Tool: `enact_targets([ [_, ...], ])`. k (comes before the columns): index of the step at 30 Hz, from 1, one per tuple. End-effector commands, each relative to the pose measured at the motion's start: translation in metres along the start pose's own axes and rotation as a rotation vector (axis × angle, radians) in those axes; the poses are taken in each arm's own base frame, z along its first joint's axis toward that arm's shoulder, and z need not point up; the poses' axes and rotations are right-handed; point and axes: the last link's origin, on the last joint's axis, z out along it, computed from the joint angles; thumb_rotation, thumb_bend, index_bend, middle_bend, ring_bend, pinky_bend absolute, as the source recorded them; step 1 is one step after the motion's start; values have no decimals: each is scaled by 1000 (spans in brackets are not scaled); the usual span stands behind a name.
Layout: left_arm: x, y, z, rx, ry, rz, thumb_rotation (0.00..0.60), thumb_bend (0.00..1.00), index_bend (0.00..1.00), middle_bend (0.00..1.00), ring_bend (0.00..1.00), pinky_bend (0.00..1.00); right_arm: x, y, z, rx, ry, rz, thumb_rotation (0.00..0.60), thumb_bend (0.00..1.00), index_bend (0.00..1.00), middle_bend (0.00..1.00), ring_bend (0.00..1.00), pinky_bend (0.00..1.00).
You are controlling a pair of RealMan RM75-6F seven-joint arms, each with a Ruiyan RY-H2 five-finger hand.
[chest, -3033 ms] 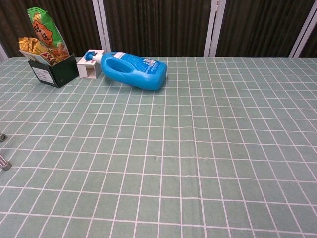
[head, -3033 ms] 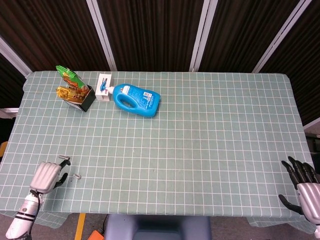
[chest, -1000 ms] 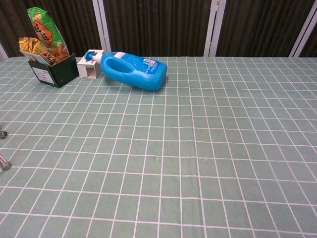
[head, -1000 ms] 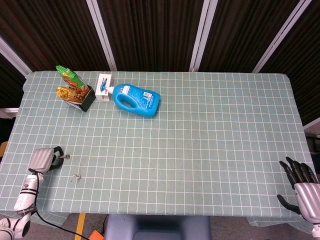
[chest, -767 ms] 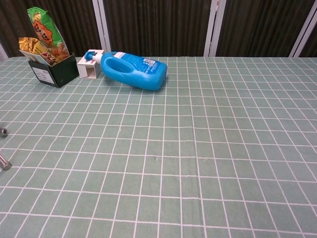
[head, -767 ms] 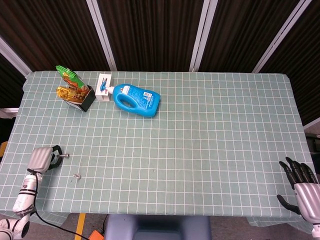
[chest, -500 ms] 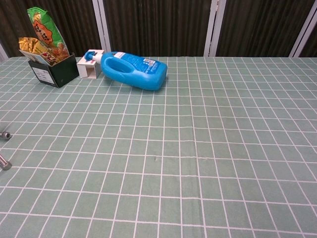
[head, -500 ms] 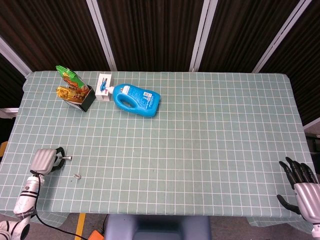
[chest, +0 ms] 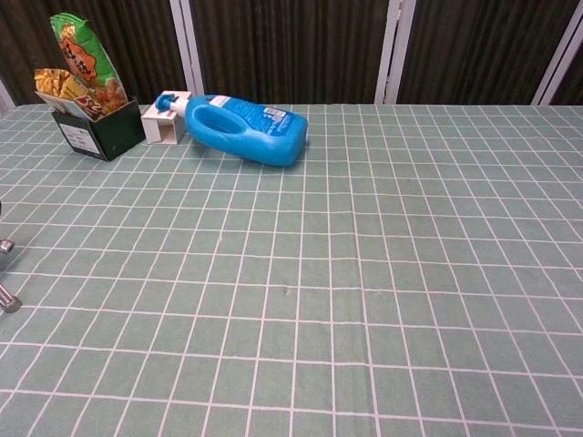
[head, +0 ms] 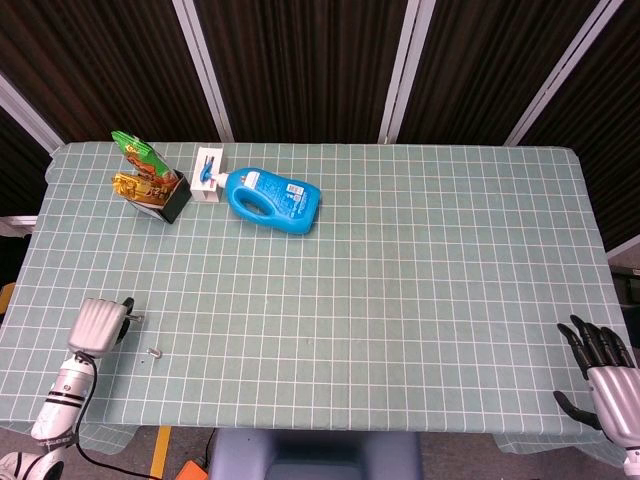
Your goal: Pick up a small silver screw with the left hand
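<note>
My left hand [head: 97, 325] hovers at the table's front left corner. It pinches a small silver screw [head: 134, 319] at its fingertips, and the screw sticks out to the right. In the chest view only that screw [chest: 5, 246] peeks in at the left edge; the hand itself is out of frame. A second silver screw [head: 154, 352] lies loose on the cloth just right of and nearer than the hand, and the chest view shows this loose screw [chest: 8, 302] too. My right hand [head: 608, 378] hangs off the front right corner, fingers spread, holding nothing.
A blue detergent bottle [head: 273, 199] lies on its side at the back left. Beside it stand a small white pump box [head: 208, 174] and a black box with snack bags [head: 150, 182]. The green checked tablecloth [head: 400, 300] covers the table.
The left hand stayed low over the cloth with the screw in its fingers, drifted away from the front edge, then shifted slightly right. The loose screw and the right hand stayed put.
</note>
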Motion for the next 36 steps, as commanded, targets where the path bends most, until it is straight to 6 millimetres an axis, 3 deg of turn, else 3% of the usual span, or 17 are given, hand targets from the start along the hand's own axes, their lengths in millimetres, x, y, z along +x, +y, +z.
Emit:
enact_targets([
  [1,14,15,-10,-2,-42,164,600,422,615,1000,1000,1000,0,0,0,4,0,1,600,341,0,0,0,0],
  [7,21,30,-9,-25,-61,287,600,422,616,1000,1000,1000,1,-1,-2,10,-1,4,600,341,0,0,0,0],
  [16,14,43,-7,-36,-84,435,600,423,617,1000,1000,1000,2,0,-3,13,-4,10,600,341,0,0,0,0],
  [36,13,53,-12,-69,-60,440,600,422,585,1000,1000,1000,2,-1,-3,12,-13,10,600,340,0,0,0,0],
])
